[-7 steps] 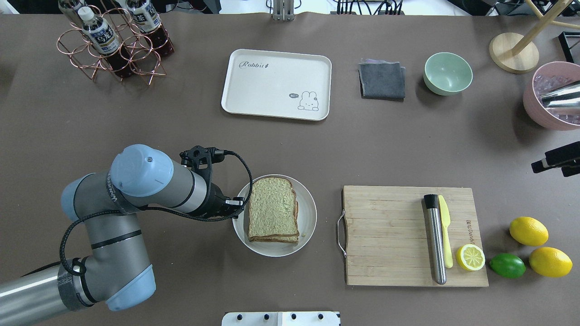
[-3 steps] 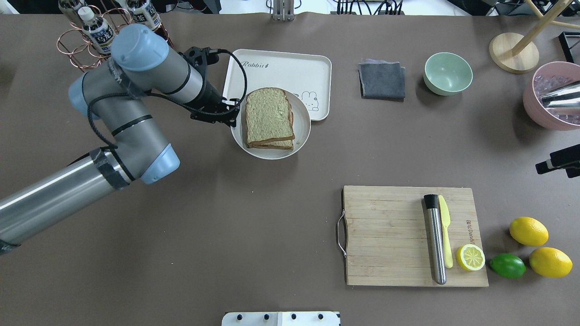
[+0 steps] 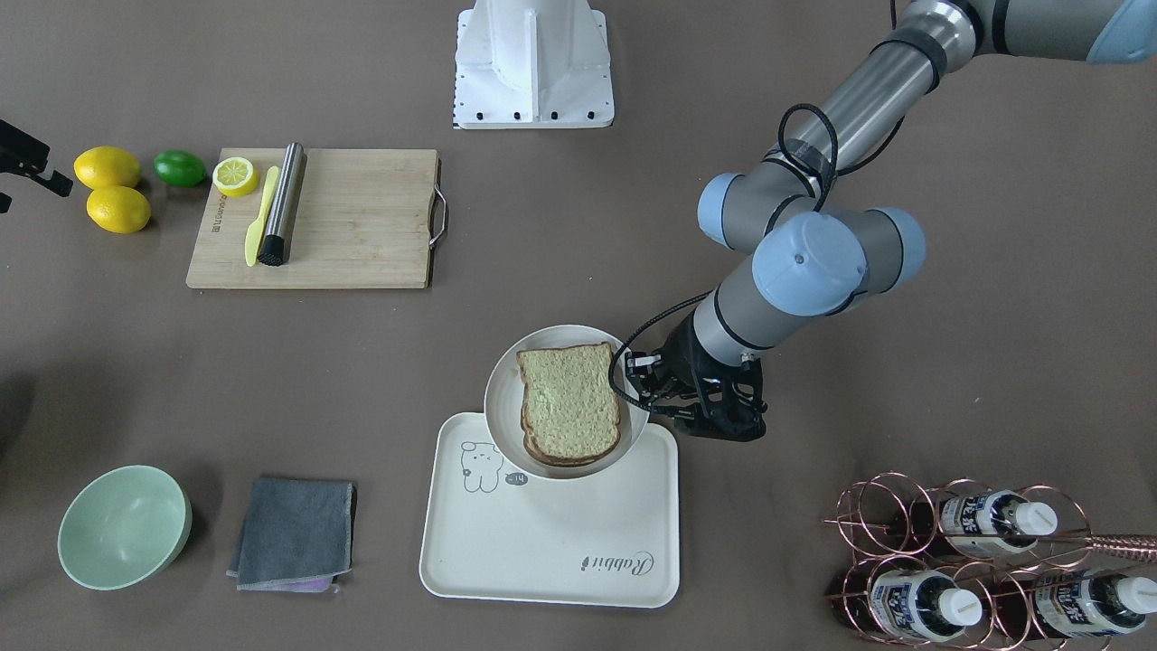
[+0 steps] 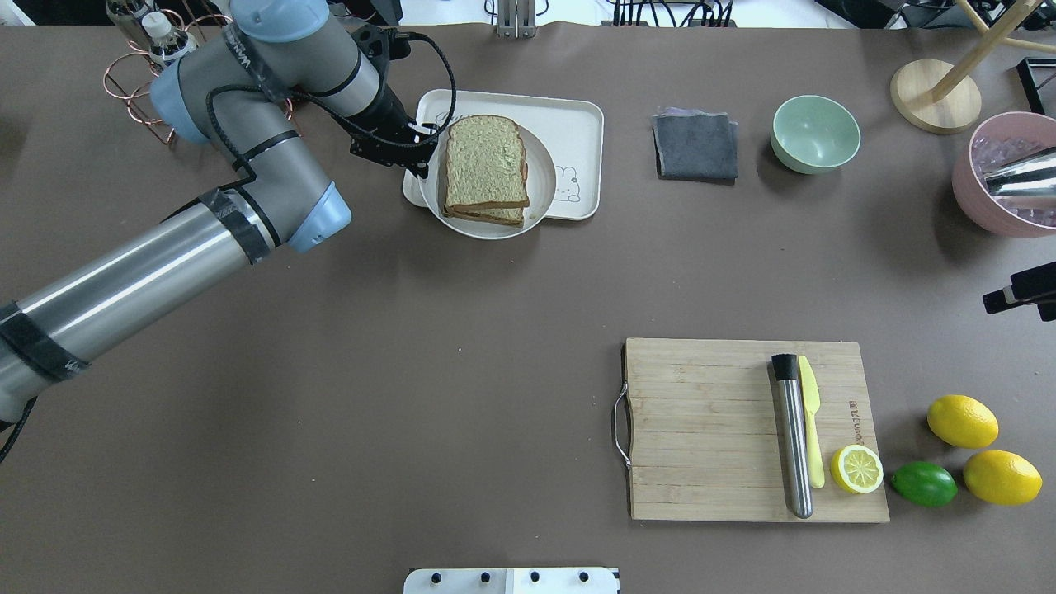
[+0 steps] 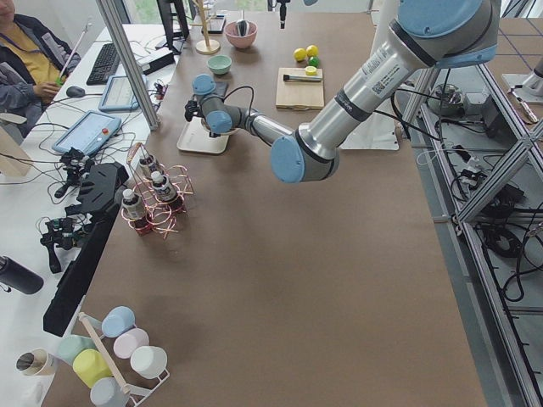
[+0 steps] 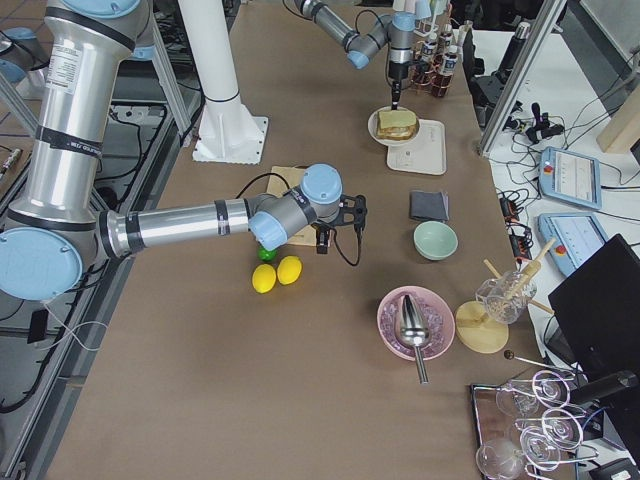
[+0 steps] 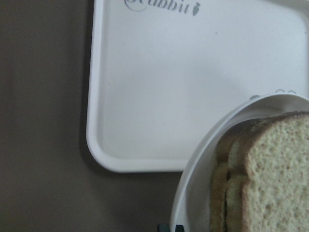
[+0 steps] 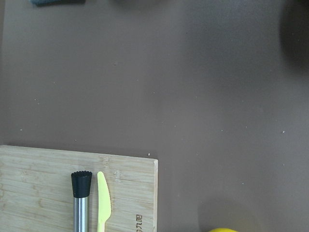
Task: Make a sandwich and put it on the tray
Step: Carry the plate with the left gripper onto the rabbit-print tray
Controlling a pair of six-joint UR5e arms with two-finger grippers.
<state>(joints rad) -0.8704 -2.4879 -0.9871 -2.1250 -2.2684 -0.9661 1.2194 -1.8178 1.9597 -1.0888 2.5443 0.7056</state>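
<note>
The smooth, cream, round-cornered rectangular tray (image 4: 573,120) lay partly beneath and mostly beyond the left gripper (image 4: 424,153). The glossy round white plate (image 4: 542,188) overlapped the tray's corner nearest that gripper, and we saw its jaws clamped on the plate's rim. The sandwich (image 4: 485,165), two porous tan square slices with brown crusts, sat on the plate just beside those jaws. The right gripper (image 4: 1019,295) stood open and empty above the table.
</note>
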